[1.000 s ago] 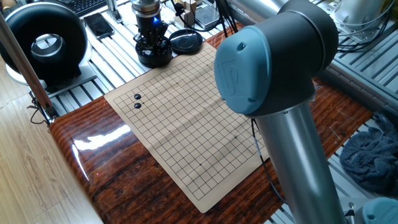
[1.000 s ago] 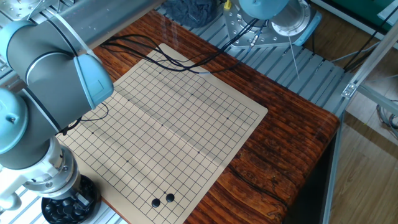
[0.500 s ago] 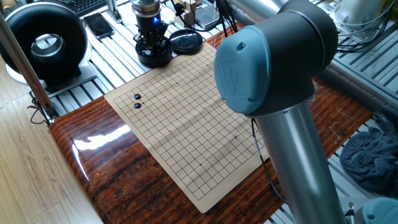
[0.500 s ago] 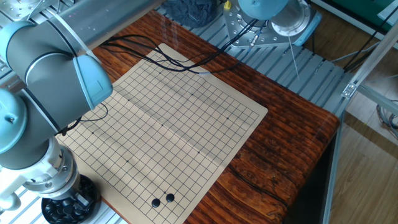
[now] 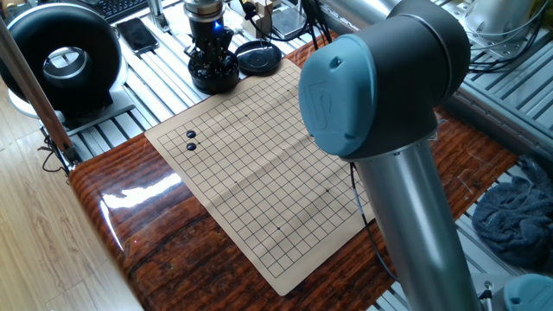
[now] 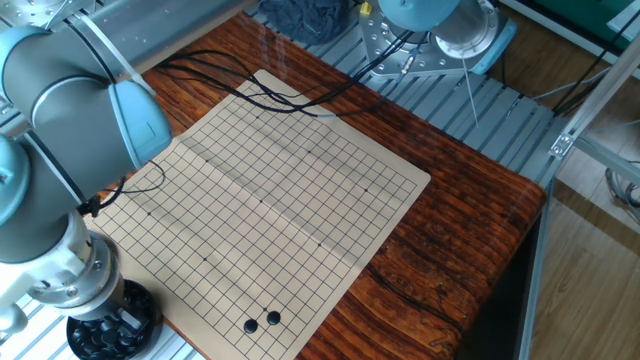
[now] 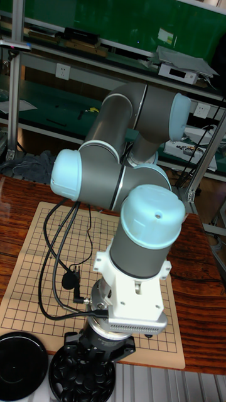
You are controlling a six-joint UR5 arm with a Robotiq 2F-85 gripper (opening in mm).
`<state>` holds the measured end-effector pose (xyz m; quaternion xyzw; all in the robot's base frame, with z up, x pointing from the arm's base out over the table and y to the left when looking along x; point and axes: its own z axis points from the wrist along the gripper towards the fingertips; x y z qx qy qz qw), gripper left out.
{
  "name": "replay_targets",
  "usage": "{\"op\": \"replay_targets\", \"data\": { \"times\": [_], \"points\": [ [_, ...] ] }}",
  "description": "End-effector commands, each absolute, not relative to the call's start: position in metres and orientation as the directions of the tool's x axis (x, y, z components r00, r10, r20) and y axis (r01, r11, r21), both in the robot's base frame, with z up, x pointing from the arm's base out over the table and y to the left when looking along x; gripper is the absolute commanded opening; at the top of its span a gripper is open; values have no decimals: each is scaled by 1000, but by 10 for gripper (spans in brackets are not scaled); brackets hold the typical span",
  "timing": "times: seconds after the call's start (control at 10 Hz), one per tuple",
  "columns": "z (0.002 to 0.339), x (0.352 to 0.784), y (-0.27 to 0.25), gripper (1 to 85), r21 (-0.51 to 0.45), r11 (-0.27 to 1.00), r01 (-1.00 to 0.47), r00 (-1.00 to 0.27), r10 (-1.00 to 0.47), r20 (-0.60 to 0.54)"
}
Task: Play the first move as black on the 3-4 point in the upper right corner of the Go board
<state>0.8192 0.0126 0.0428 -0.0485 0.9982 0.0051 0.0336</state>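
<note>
The Go board point(image 5: 268, 173) lies on the wooden table, shown too in the other fixed view as the board point(image 6: 270, 190). Two small black stones point(image 5: 191, 141) sit side by side near one of its corners, the same stones point(image 6: 261, 322). At the board's far edge stands a black bowl point(image 5: 214, 78) full of black stones, also bowl point(image 6: 113, 322) and bowl point(image 7: 81, 375). My gripper point(image 5: 212, 59) hangs straight down into that bowl. Its fingertips are lost among the dark stones, so their state does not show. The other three corners of the board are bare.
The bowl's flat black lid point(image 5: 257, 57) lies beside the bowl. Black cables point(image 6: 250, 90) trail over one board edge. A large black round device point(image 5: 62, 60) stands left of the table. My arm's big elbow point(image 5: 371, 86) blocks part of the board.
The arm's elbow has shifted slightly. The gripper stays over the stone bowl, and the two stones on the board have not moved.
</note>
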Motion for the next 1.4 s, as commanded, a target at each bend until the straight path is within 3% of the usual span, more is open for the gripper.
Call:
{"op": "replay_targets", "data": {
  "times": [0.0,1.3],
  "points": [
    [49,824,18,233,60,987,-146,-986,-140,-94],
    [34,824,27,300,122,960,-252,-962,-236,-134]
  ]
}}
